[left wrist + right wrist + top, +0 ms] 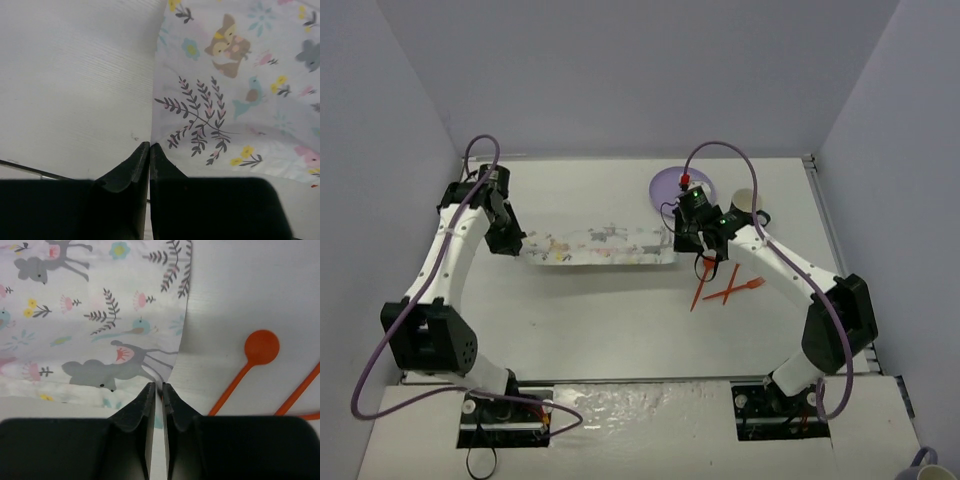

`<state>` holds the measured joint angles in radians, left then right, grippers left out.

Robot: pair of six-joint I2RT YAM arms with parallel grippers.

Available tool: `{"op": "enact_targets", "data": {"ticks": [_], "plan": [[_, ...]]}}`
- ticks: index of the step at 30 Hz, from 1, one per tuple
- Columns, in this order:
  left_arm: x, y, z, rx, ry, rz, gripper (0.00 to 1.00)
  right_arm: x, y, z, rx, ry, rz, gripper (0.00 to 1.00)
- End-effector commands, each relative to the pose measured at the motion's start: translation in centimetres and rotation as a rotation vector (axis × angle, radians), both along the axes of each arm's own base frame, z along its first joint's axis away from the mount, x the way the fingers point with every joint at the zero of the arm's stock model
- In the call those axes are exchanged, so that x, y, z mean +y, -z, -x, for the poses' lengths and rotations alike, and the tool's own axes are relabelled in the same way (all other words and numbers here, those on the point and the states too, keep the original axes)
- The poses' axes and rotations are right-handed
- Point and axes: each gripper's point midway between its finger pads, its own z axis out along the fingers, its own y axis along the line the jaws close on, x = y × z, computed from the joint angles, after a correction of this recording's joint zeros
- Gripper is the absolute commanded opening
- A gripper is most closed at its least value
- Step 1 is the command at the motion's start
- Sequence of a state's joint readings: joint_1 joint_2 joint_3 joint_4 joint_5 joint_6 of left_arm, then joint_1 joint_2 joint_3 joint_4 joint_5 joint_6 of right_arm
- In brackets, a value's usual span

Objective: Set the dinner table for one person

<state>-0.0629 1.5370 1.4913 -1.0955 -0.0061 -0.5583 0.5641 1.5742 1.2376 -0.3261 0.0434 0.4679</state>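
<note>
The white placemat [600,245] printed with deer and leaves hangs stretched between both grippers over the middle of the dinner table [620,320]. My left gripper [517,243] is shut on its left edge [149,145]; the placemat [225,90] spreads to the right of the fingers. My right gripper [682,243] is shut on its right edge [158,385], with the placemat [90,315] to the left. The mat sags and looks folded along its near side.
A purple plate [670,185] lies behind the right gripper, and a pale cup [745,203] stands to its right. An orange spoon [260,347], fork and knife [725,288] lie on the table right of the mat. Walls enclose the table at the back and sides.
</note>
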Motion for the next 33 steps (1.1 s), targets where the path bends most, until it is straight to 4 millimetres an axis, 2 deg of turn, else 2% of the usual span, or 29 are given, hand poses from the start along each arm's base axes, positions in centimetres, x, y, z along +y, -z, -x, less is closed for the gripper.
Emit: {"op": "enact_targets", "data": {"ticks": [1,2,3,5,6,10,12,13,15,16,17,19,21,22,26,27,33], "plan": [[2.1,-4.0,1.8,-0.119,-0.043,-0.089,0.12,0.1,-3.0,2.1,-0.054,0.039,-0.039,0.44],[2.3,-4.3,2.3,-0.122,-0.043,-0.097,0.28,-0.3,-2.8,2.6,-0.039,0.053,-0.023,0.5],[2.5,-4.4,2.8,-0.122,-0.045,-0.106,0.41,-0.7,-2.8,3.0,-0.026,0.073,-0.006,0.55],[2.8,-4.9,3.6,-0.13,-0.053,-0.117,0.64,-1.4,-3.5,3.4,-0.038,0.102,0.017,0.63],[2.9,-5.3,3.9,-0.142,-0.057,-0.121,0.7,-1.7,-4.2,3.4,-0.057,0.115,0.018,0.66],[2.8,-6.5,4.7,-0.184,-0.077,-0.106,0.74,-1.5,-7.2,3.1,-0.121,0.119,-0.023,0.68],[2.6,-7.4,5.1,-0.232,-0.087,-0.086,0.73,-0.3,-7.9,2.4,-0.145,0.089,-0.049,0.63],[2.5,-7.5,5.2,-0.246,-0.091,-0.077,0.73,0.3,-7.4,2.1,-0.14,0.072,-0.055,0.57],[1.5,-6.9,4.8,-0.273,-0.091,-0.022,0.69,2.9,-5.8,0.9,-0.141,0.012,-0.106,0.35],[0.3,-6.6,4.2,-0.294,-0.074,0.042,0.63,4.3,-3.9,0.8,-0.102,-0.029,-0.126,0.19],[-0.9,-5.4,4.1,-0.282,-0.053,0.096,0.55,5.5,-2.9,0.5,-0.087,-0.057,-0.147,0.09],[-3.8,-3.7,3.1,-0.297,-0.01,0.222,0.37,8.0,0.1,0.2,-0.025,-0.114,-0.156,0.0],[-5.3,-0.9,3.0,-0.256,-0.005,0.265,0.08,10.2,1.8,-0.1,0.0,-0.154,-0.144,0.0],[-5.8,0.3,3.0,-0.235,-0.001,0.266,0.0,10.9,2.5,-0.3,0.007,-0.163,-0.132,0.0],[-6.2,3.6,1.9,-0.17,0.005,0.179,0.0,12.2,5.2,-0.9,0.036,-0.172,-0.091,0.0],[-6.5,3.8,1.3,-0.178,0.009,0.174,0.0,12.3,6.1,-1.0,0.052,-0.171,-0.083,0.0],[-8.0,7.3,-2.0,-0.144,0.031,0.161,0.0,11.9,8.8,-1.2,0.08,-0.151,-0.035,0.0]]}}
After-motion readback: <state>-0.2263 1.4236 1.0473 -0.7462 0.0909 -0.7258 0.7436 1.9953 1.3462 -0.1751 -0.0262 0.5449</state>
